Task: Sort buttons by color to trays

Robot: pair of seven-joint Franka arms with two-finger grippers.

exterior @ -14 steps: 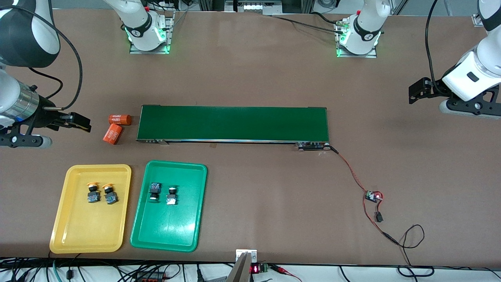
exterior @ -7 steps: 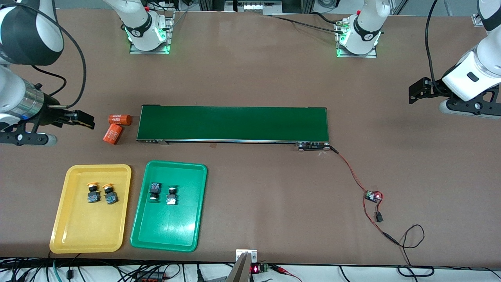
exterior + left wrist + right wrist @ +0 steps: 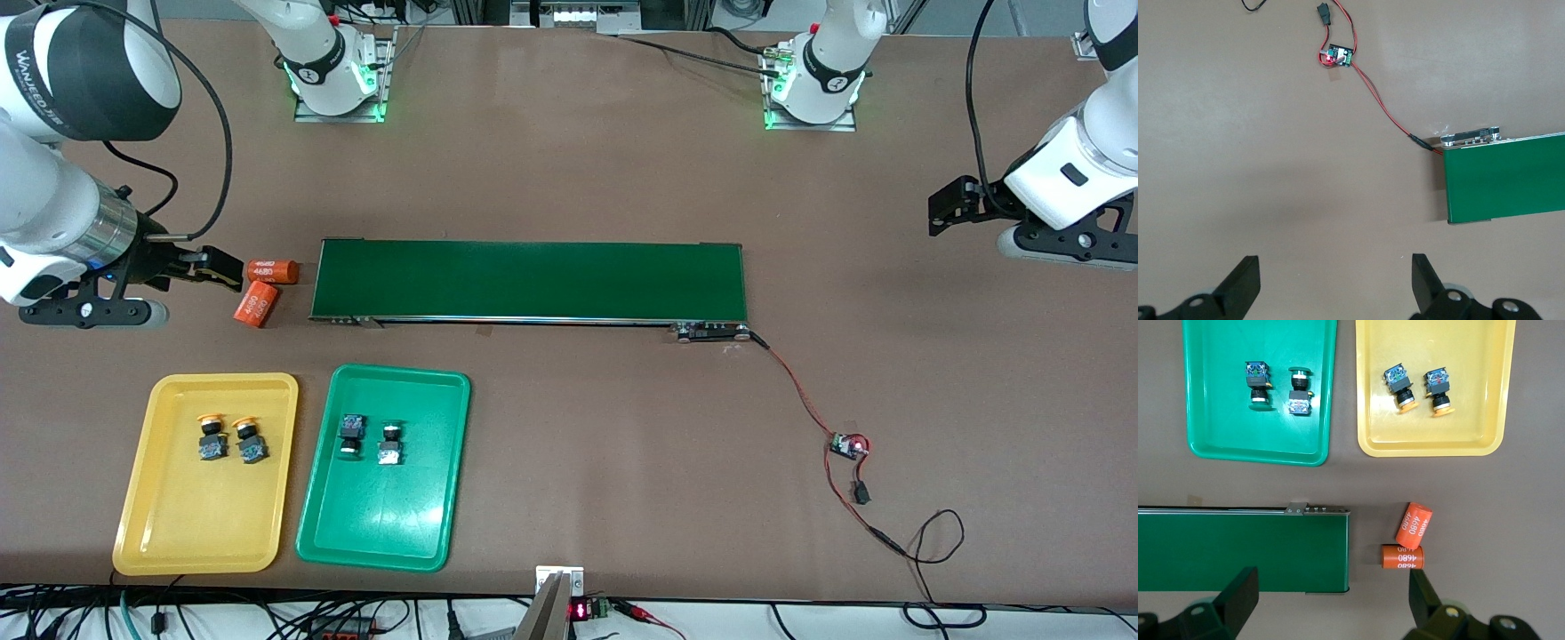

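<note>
Sorting looks finished: two yellow-orange buttons (image 3: 229, 439) lying side by side in the yellow tray (image 3: 142, 524), two green buttons (image 3: 370, 441) side by side in the green tray (image 3: 400, 533), all four in the tray halves farther from the front camera. Trays just beside each other at the right arm's end of the surface (image 3: 578, 444), nearer the front camera than the conveyor belt (image 3: 530, 280).

Likely small, light and rigid, these buttons; smooth domed caps apt to slip, so best pinched across the squarer black-and-blue body. Lying on their sides and close together in pairs, leaving little room for a finger between neighbours. Low tray rims to clear on any entry or exit; plenty of bare tray floor in the halves nearer the camera.

Right gripper (image 3: 213, 268) wide open and empty, over bare surface just beside the two orange numbered cylinders (image 3: 263, 287) at the belt's end. Left gripper (image 3: 948, 206) open wide, holding nothing, waiting over the left arm's end of the surface, well apart from the trays, near the red-and-black wiring (image 3: 805, 400) and small circuit board (image 3: 846, 444).
</note>
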